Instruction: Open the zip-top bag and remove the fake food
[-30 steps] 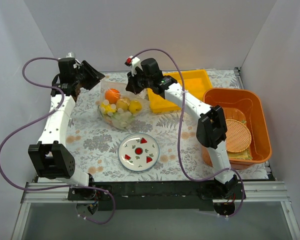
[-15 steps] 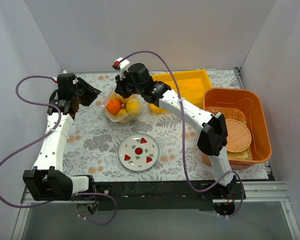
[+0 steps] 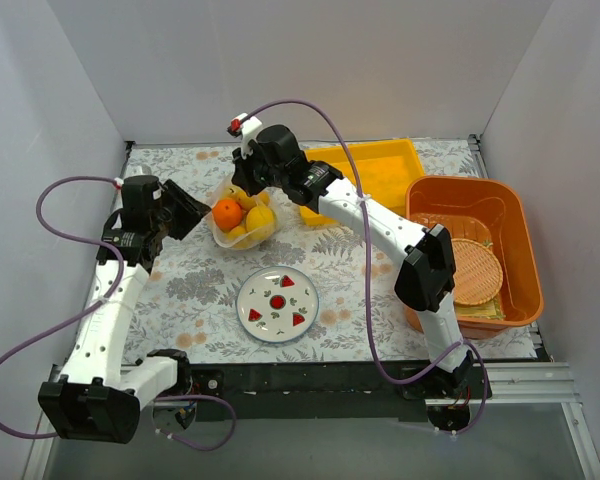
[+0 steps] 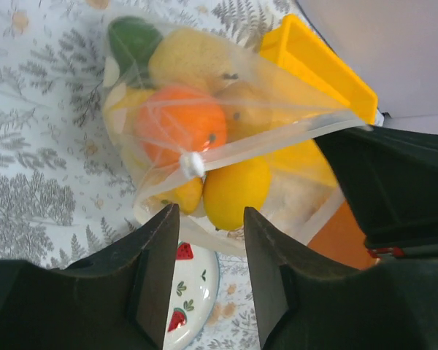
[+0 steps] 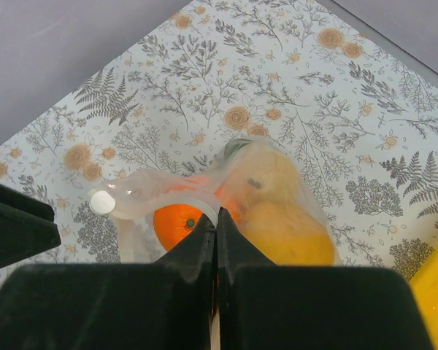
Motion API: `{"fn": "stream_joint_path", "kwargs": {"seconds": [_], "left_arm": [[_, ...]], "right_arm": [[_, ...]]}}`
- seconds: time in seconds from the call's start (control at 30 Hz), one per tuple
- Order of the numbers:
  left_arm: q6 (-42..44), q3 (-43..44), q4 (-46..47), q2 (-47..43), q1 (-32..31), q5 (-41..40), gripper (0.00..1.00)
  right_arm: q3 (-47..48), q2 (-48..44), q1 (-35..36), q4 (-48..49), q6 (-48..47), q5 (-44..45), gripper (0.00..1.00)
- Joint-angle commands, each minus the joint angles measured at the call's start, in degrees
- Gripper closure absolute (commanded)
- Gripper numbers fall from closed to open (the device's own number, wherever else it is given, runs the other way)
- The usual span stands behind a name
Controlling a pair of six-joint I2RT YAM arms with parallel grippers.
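The clear zip-top bag (image 3: 242, 216) hangs bunched from my right gripper (image 3: 250, 186), which is shut on its zip strip (image 5: 204, 208). Inside it are a round orange fruit (image 3: 226, 211) and yellow lemon-like fruits (image 3: 259, 218). The right wrist view shows the orange (image 5: 174, 224), a yellow fruit (image 5: 288, 237) and the white zip slider (image 5: 101, 201). My left gripper (image 3: 187, 209) is open and empty just left of the bag. Its view has the bag (image 4: 204, 109), orange (image 4: 181, 130), slider (image 4: 192, 163) and a lemon (image 4: 236, 191) just beyond its fingertips (image 4: 168, 222).
A white plate (image 3: 278, 305) with red fruit motifs lies on the floral cloth in front of the bag. A yellow tray (image 3: 380, 172) sits behind the right arm. An orange basin (image 3: 510, 230) holding a woven basket (image 3: 477, 270) stands at the right.
My right gripper has drawn the bag left and up, bunching it. My left gripper has come nearer, up to the bag's left side.
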Motion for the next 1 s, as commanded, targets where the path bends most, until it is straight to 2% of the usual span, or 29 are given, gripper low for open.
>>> {"fn": "stream_joint_path", "kwargs": {"seconds": [0.0,0.17,0.23,0.33,0.4,0.5,0.7,0.97], "left_arm": [[13.76,5.80,6.95,-0.05,-0.76,-1.00,0.60],[21.00,6.77,10.84,3.81,-3.30,-0.55,0.60],[16.64,6.52,9.26,3.56,-3.31,-1.34,0.61],[9.16,4.76,4.26,0.05,-3.31,-4.25,0.68],[4.06,2.57,-0.75,-2.84,-3.74,-7.93,0.72],[0.01,-3.23,-2.17,-6.80,-3.92,-8.20,0.74],[-8.60,-13.15,-0.42,-11.82,-4.45,-5.04,0.76],[-12.48,-19.94,7.39,-8.58,-6.64,-2.23,0.77]], "right_arm": [[3.08,-2.01,0.50,3.09,0.05,-1.74,0.99],[3.43,-1.66,0.76,3.00,0.49,-2.89,0.99],[4.48,-1.49,0.67,2.21,0.57,-1.84,0.99],[4.93,-1.14,0.67,1.24,0.40,-1.39,0.99],[4.49,-1.14,0.67,1.50,0.23,-1.30,0.99],[4.05,-1.22,0.67,1.68,0.40,-0.78,0.99],[4.22,-1.05,0.76,1.86,0.84,-0.86,0.99],[4.22,-0.96,0.67,1.77,1.01,-0.78,0.99]]}}
